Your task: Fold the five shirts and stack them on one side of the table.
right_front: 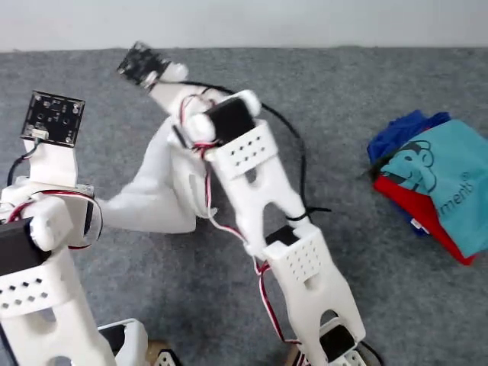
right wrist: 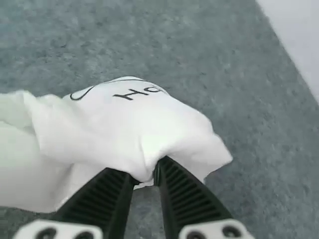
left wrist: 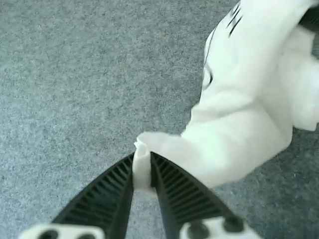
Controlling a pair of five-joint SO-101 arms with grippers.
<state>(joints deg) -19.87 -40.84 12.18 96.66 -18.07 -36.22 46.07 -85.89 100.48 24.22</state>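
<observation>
The left gripper (left wrist: 142, 172) is drawn narrow on a small bunched corner of the white shirt (left wrist: 239, 124). The cloth is nipped right at the tips of its 2 black ribbed fingers (left wrist: 107, 191). From that pinch the shirt runs away ahead of the gripper and off to one side, widening as it goes, with thin black line print on its far part. The grey carpeted table (left wrist: 75, 74) lies beneath. Whether the cloth rests on it cannot be told.

The right gripper (right wrist: 147, 174) clamps the same shirt. Its 2 fingers (right wrist: 182, 199) are nearly together on a fold at the garment's edge. The shirt bulges just ahead of the tips and spreads to one side, with black line print on its upper face.

In the high view the white shirt stretches between the 2 arms, from beside the arm at the frame's edge to the wrist of the centre arm. A black cable (right_front: 299, 149) runs beside that centre arm. Well apart from both grippers, beyond the centre arm, lies a pile of shirts (right_front: 427, 191). It has a teal shirt (right_front: 450, 171) with a printed figure on top, a red shirt (right_front: 412, 204) under it and a blue shirt (right_front: 400, 136) behind.
</observation>
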